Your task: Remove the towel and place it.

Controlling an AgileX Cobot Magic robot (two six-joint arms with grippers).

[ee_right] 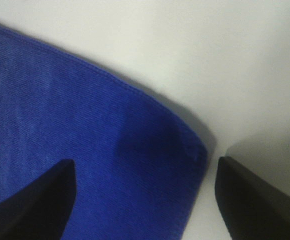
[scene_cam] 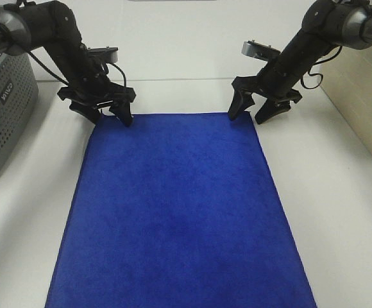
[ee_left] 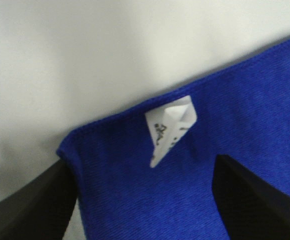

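The left arm reaches in from the far left corner, past a grey basket, elbow high and wrist bent down toward the table. The right arm mirrors it from the far right corner. The towel lies flat and spread out on the table between them, its long axis running from the far side toward the camera, its near end out of view. Its small white tag sits at the far left corner, folded onto the cloth. The left claw stands wide over that corner, one finger beyond the side edge and the other above the cloth, gripping nothing. The right claw is wide too, straddling the far right corner the same way, empty; whether any tip touches the cloth I cannot tell
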